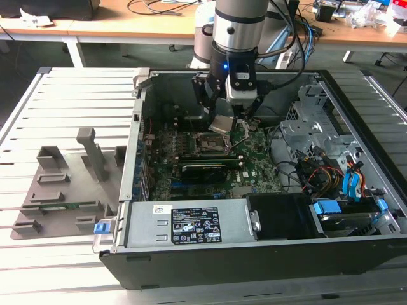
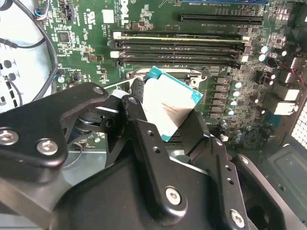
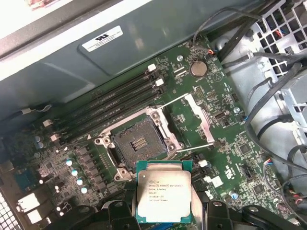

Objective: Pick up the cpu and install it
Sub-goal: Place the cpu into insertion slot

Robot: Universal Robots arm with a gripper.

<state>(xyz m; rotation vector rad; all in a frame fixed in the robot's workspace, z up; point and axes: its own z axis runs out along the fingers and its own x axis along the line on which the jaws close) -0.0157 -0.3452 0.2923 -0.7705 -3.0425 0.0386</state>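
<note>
The cpu [image 1: 222, 124] is a flat square chip with a silvery top and a teal edge. My gripper [image 1: 226, 114] is shut on it and holds it tilted just above the motherboard inside the open computer case. In both wrist views the cpu [image 2: 168, 108] [image 3: 163, 191] sits between my black fingers [image 2: 138, 125], close to the open socket [image 3: 136, 143] but apart from it. The socket's black contact field is bare, and its metal load plate [image 3: 199, 115] is swung open to one side. In the exterior view the socket [image 1: 210, 145] lies directly below the chip.
Memory slots [image 3: 110, 103] run beside the socket. A drive cage with cable bundles [image 1: 318, 159] fills the exterior view's right side of the case. The power supply [image 1: 191, 222] sits at the front. Grey holder blocks [image 1: 70, 178] stand on the slatted table at the exterior view's left.
</note>
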